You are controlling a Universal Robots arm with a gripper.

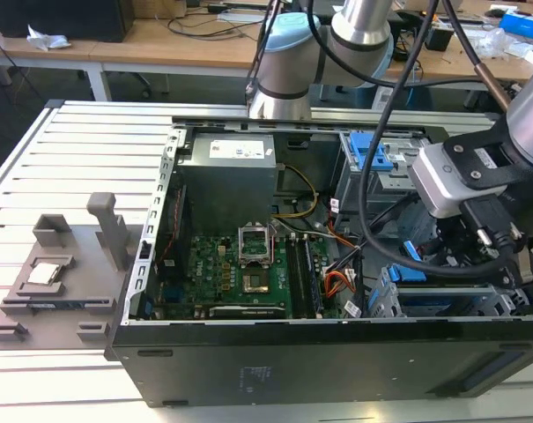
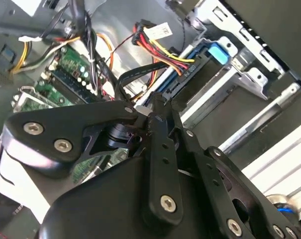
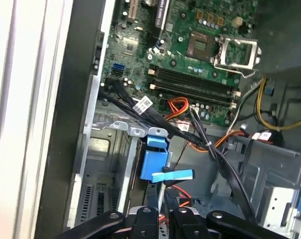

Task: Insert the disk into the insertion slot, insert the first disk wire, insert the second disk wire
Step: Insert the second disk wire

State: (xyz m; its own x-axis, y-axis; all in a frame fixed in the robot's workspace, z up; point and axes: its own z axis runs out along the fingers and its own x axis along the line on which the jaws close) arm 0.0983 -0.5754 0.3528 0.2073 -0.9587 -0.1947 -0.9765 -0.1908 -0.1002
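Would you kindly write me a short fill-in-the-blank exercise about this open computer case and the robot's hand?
1. In the exterior view, the robot's black hand reaches into the open black computer case at that view's ____ end.
2. The flat circuit board on the case floor is ____ in colour.
3. The grey plastic fixture sits on the white slatted table, to that view's ____ of the case.
Missing words: right; green; left.

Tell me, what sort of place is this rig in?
Probably a robotics lab or workshop: an open computer case sits on a slatted metal table, with cable-strewn wooden benches behind.
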